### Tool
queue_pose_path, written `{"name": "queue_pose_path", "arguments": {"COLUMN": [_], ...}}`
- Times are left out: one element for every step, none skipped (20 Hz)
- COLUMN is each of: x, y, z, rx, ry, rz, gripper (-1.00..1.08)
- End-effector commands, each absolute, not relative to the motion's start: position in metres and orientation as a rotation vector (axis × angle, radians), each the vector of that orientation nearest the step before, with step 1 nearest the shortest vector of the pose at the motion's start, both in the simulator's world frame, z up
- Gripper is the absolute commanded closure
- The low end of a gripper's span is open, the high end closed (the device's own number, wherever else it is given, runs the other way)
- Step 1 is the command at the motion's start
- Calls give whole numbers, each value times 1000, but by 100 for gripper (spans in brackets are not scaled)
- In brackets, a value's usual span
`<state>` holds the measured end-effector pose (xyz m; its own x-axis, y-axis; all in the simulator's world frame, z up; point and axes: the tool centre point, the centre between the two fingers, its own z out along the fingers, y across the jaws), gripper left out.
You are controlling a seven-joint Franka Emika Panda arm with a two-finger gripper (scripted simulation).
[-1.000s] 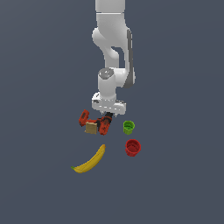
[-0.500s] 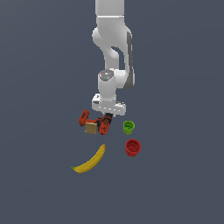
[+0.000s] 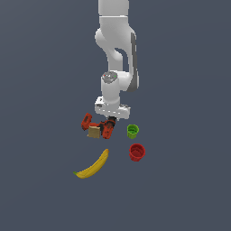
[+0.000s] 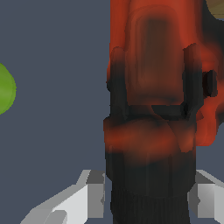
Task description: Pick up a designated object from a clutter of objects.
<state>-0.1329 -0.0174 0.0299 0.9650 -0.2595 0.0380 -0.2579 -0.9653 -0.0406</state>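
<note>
1. I've got the arm (image 3: 118, 49) reaching down from the top of the ext. view, w/ the jaws (image 3: 110, 121) low over the drill (image 3: 107, 128).
2. The drill lies on the dark tabletop (image 3: 180, 180), red-orange & black. One part pokes out toward the ext. view's left, the rest sits right under the jaws.
3. Wrist view: the drill (image 4: 157, 109) fills most of the pic, and its black end runs between the two grey fingers (image 4: 89, 194). The fingers flank it on both sides, spread. I can't tell if they touch it, so the jaws look released, not clenched on anything.
4. The tan block (image 3: 94, 131) sits against the drill, on its side toward the ext. view's left.
5. The green cup (image 3: 132, 131) stands near the drill on the ext. view's right. The red cup (image 3: 136, 152) is just below it in that view, apart from it.
6. The banana (image 3: 94, 165) lies well apart from the drill, nearer the bottom of the ext. view.
7. Vs. 1.0 s & 0.5 s ago: the jaws have stayed at the same height over the drill. The drill, block, cups & banana haven't shifted.
</note>
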Motion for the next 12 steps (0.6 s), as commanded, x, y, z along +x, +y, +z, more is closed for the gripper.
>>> {"name": "queue_pose_path", "arguments": {"x": [-133,-133,-133,-133,-134,-134,-134,-135,-135,-136,-136,-137], "y": [-17,-16,-16,-16,-15,-14,-14,-13,-13,-12,-11,-10], "z": [33,35,38,40,43,47,50,54,59,64,69,74], "rx": [-3079,-3079,-3078,-3078,-3078,-3078,-3078,-3078,-3078,-3078,-3078,-3078], "ry": [405,405,405,405,405,405,405,405,405,405,406,406], "rz": [-70,-70,-70,-70,-70,-70,-70,-70,-70,-70,-69,-69], "gripper": [108,108,108,108,108,108,108,108,108,108,108,108]}}
